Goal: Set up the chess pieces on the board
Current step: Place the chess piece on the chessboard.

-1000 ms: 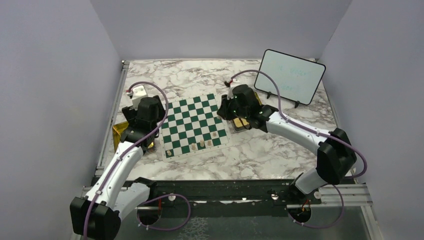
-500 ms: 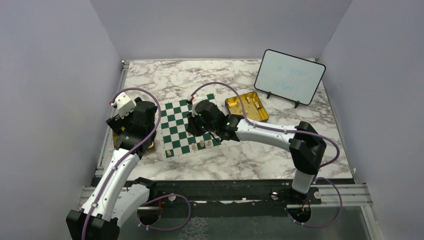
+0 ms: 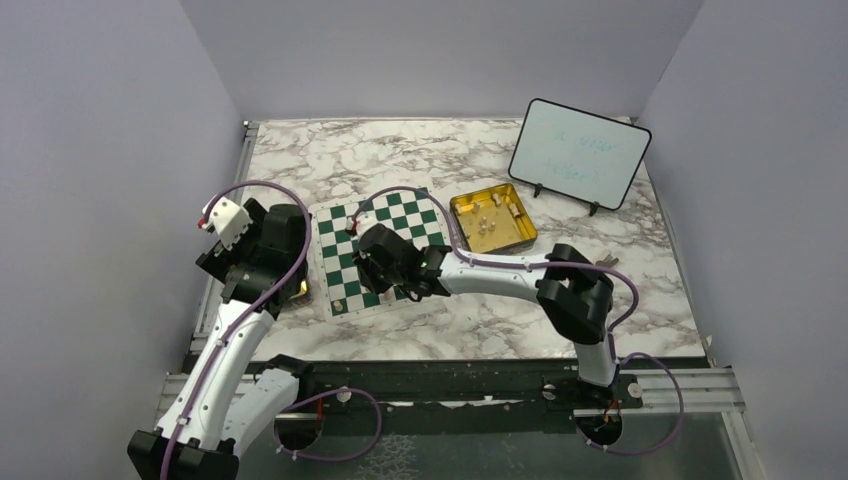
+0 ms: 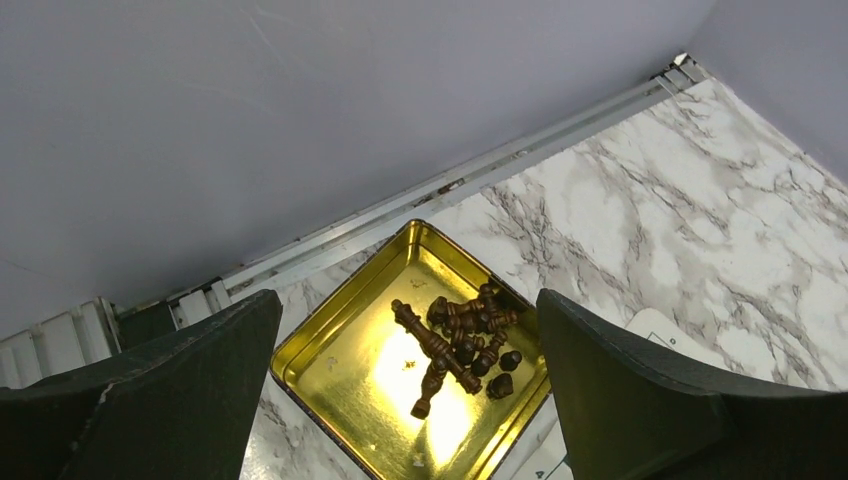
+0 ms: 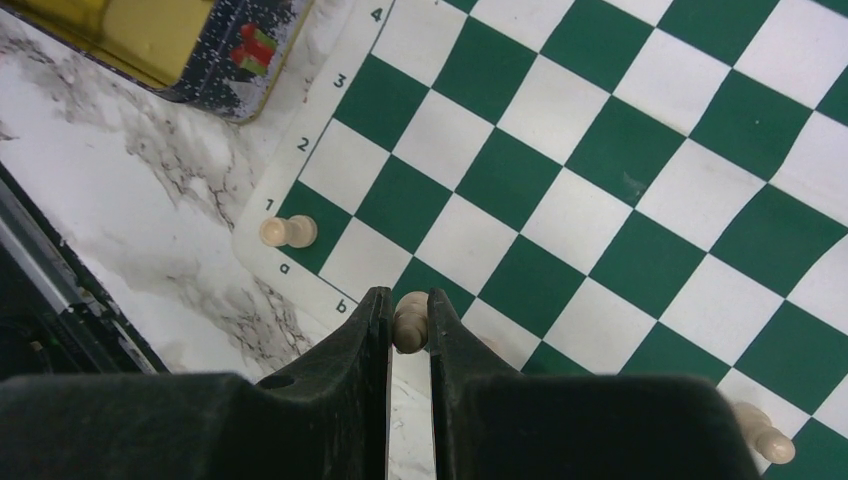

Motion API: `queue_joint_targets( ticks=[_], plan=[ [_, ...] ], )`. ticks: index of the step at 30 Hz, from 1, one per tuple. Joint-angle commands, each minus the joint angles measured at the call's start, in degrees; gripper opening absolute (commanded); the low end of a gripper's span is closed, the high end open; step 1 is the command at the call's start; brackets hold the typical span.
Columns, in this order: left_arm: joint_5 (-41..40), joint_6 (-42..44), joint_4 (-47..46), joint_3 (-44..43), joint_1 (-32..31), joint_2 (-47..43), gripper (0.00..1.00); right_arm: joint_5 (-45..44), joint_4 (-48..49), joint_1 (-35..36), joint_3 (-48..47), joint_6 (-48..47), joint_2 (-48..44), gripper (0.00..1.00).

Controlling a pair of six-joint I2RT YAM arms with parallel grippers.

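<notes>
My right gripper [image 5: 409, 310] is shut on a cream chess piece [image 5: 410, 325], held low over the near-left corner of the green-and-white board [image 5: 600, 150], by the b file. One cream piece [image 5: 287, 232] stands on a1, and another [image 5: 765, 435] shows at the view's lower right. In the top view the right gripper [image 3: 385, 268] covers the board's [image 3: 425, 215] near rows; one piece [image 3: 338, 304] shows at its near-left corner. My left gripper [image 4: 410, 390] hangs open and empty above a gold tin [image 4: 330, 350] of dark brown pieces [image 4: 460, 335].
A second gold tin [image 3: 490, 218] holding a few cream pieces sits right of the board. A framed whiteboard [image 3: 580, 153] stands at the back right. The left tin [image 5: 200, 50] lies close to the board's left edge. Grey walls enclose the marble table [image 3: 480, 310].
The right arm swung from beside the right tin across the board to its near-left corner, carrying a cream piece. The left arm drew back to the left and rose, still open.
</notes>
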State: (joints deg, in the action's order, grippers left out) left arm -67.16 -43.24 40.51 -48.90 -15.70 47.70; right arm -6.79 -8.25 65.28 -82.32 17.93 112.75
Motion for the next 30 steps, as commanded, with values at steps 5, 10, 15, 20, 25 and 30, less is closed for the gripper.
queue_joint_targets(
  ticks=[5,10,15,20,25,30],
  plan=[
    [-4.8,-6.3,5.6,-2.2,0.3,-0.8,0.99,-2.7,-0.9,1.4,-2.3,-0.3,3.4,0.14],
    [-4.7,-6.4,5.6,-2.2,0.3,-1.0,0.99,-2.1,-0.8,1.8,-2.4,0.1,4.8,0.14],
    [-4.7,-6.4,5.6,-2.2,0.3,-1.1,0.99,-2.4,-1.0,2.3,-2.7,0.1,5.5,0.14],
    [-4.7,-6.5,5.6,-2.2,0.2,-1.3,0.99,-2.9,-1.4,2.3,-3.1,0.0,6.2,0.14],
    [-4.6,-6.5,5.6,-2.2,0.2,-1.4,0.99,-3.3,-1.9,2.4,-3.6,-0.2,6.9,0.14],
    [-4.6,-6.6,5.6,-2.1,0.1,-1.5,0.99,-3.4,-1.9,2.5,-3.8,-0.3,7.5,0.15]
  ],
)
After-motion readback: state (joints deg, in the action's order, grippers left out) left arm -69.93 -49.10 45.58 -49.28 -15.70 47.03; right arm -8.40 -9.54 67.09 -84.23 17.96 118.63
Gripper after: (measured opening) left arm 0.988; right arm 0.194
